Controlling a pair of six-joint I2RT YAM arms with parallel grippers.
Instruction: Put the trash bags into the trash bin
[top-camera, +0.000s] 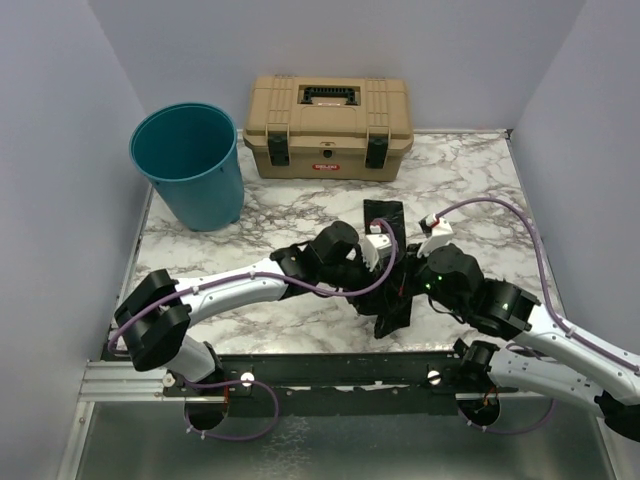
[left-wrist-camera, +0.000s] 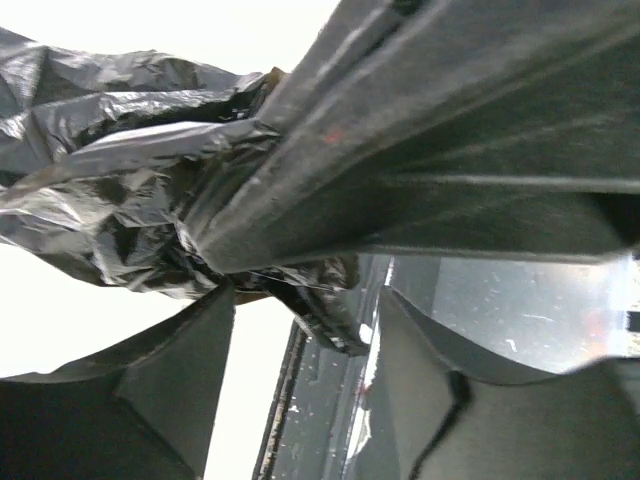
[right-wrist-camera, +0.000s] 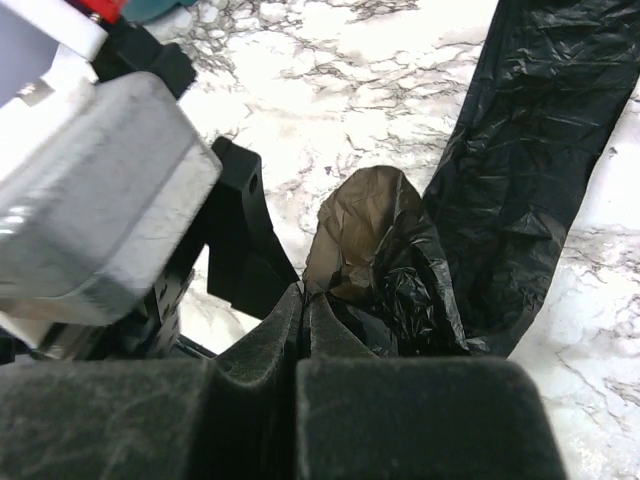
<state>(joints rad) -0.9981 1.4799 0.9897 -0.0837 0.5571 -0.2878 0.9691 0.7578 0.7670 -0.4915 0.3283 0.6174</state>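
The right tool (right-wrist-camera: 302, 300) is pressed shut on a bunched fold of the bag (right-wrist-camera: 520, 150), with the black film pinched between its pads (right-wrist-camera: 420, 420). From that pinch the bag runs out as a long wrinkled strip on the marble bench (top-camera: 480, 190). It lies in front of the toolbox (top-camera: 330, 125), its far end pointing at the toolbox's right half without touching it.

The left tool (left-wrist-camera: 305, 300) comes at the same bunch from the other side. Its jaws stand apart, and crumpled film sits just past the tips of its fingers (left-wrist-camera: 170, 390). I cannot tell whether they touch any of it. Both tools crowd over the bag's near half, on the arms' side of the toolbox.

The bin (top-camera: 195, 190) stands upright with its mouth open, just left of the toolbox and well apart from the bag and both tools. The bag lies only partly on the bench, outside the bin.
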